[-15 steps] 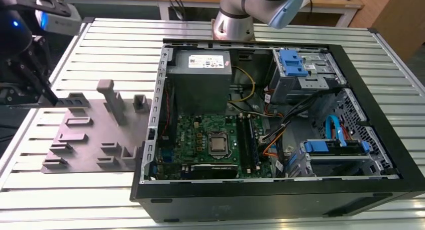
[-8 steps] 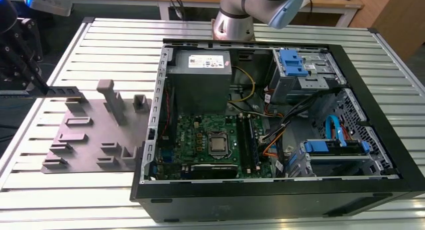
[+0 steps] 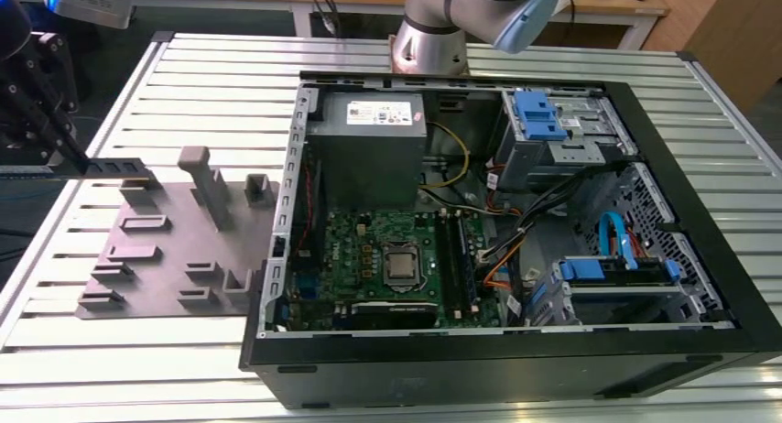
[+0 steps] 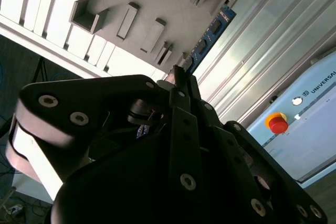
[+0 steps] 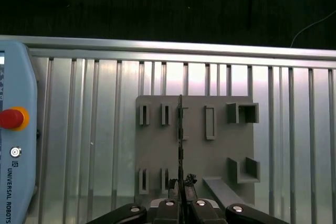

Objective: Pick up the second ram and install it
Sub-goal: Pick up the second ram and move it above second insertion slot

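The gripper (image 5: pixel 181 186) has its 2 fingers pinched shut near the middle of the second ram (image 4: pixel 209 36), which juts edge-on from the fingertips over a grey slotted holder plate (image 5: pixel 218 153). That plate lies on the slatted aluminium bench (image 3: pixel 208 75) near its edge on the exterior view's left, beside the open computer case (image 3: pixel 489 373).

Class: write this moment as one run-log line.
gripper: shut on second ram | position: above grey fixture plate | install: not done
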`<state>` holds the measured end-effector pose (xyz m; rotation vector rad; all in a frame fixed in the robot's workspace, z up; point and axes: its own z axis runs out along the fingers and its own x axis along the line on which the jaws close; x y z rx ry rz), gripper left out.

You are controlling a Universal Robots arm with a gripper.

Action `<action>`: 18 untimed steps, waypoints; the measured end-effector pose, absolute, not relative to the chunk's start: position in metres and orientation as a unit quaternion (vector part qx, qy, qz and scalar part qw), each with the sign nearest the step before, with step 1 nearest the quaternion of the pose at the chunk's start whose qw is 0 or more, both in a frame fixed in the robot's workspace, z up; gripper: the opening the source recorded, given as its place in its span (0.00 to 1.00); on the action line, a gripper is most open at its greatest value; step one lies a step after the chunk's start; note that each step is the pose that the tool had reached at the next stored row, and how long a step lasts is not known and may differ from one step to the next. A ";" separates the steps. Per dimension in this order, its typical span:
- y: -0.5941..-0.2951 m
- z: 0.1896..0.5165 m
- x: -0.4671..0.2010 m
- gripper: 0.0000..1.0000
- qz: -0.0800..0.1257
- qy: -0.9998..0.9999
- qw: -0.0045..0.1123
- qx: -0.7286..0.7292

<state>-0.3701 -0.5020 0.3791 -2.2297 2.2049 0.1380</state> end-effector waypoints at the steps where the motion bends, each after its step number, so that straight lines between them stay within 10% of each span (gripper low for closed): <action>1: -0.502 0.379 -0.370 0.11 0.044 0.702 0.001 -0.710; 18: -0.502 0.379 -0.342 0.11 0.044 0.703 0.001 -0.710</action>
